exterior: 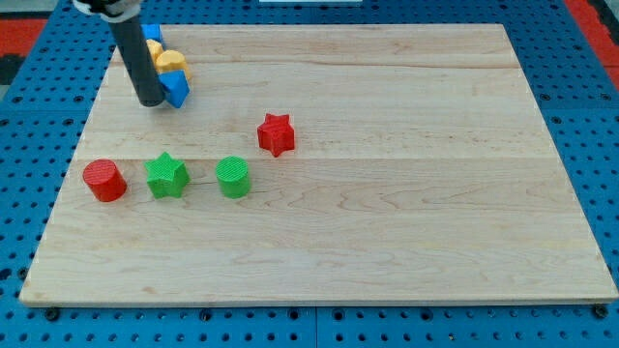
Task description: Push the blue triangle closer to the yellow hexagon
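The blue triangle [177,90] lies near the board's top left, touching the yellow heart [173,64] just above it. My tip [152,101] rests on the board against the triangle's left side; the dark rod hides part of the blocks behind it. The yellow hexagon [153,49] and a blue block [152,32] sit above the heart, partly hidden by the rod.
A red star [276,133] lies near the board's middle. A red cylinder [104,181], a green star [166,175] and a green cylinder [232,178] form a row at the left. The wooden board [406,222] lies on a blue pegboard.
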